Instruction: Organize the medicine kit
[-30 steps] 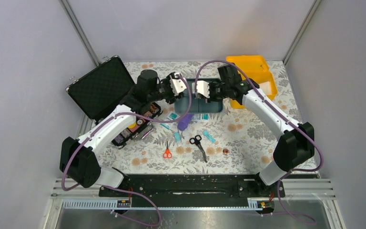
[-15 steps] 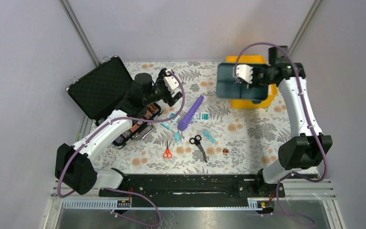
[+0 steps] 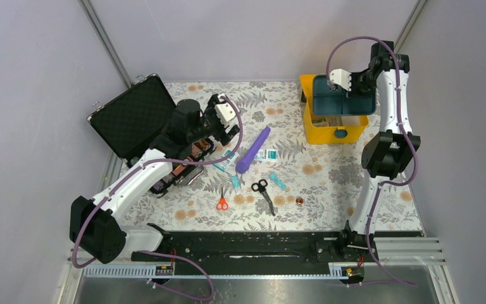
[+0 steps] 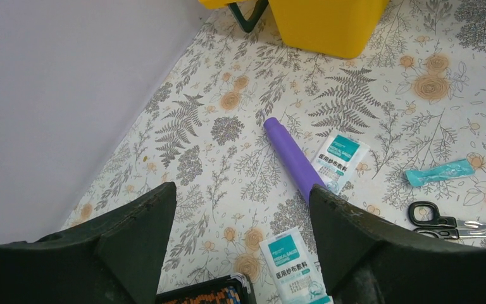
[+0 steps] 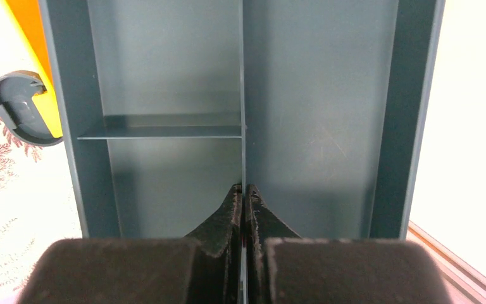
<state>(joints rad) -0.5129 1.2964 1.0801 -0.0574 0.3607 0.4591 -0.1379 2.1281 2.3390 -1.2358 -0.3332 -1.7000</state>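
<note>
Yellow medicine kit [image 3: 333, 132] stands at the upper right of the top view, its opening mostly hidden under the teal tray [image 3: 336, 105]. The right gripper [image 5: 245, 193] pinches the tray's middle divider. The left gripper [image 4: 240, 196] gapes wide, holding nothing. What lies inside the kit is hard to make out.

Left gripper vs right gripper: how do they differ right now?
Left gripper is open; right gripper is shut. Left gripper holds nothing; right gripper pinches the centre divider of the teal tray. Left gripper faces the purple tube and packets on the table; right gripper is up at the yellow case. Shared: same dark two-finger build.
</note>
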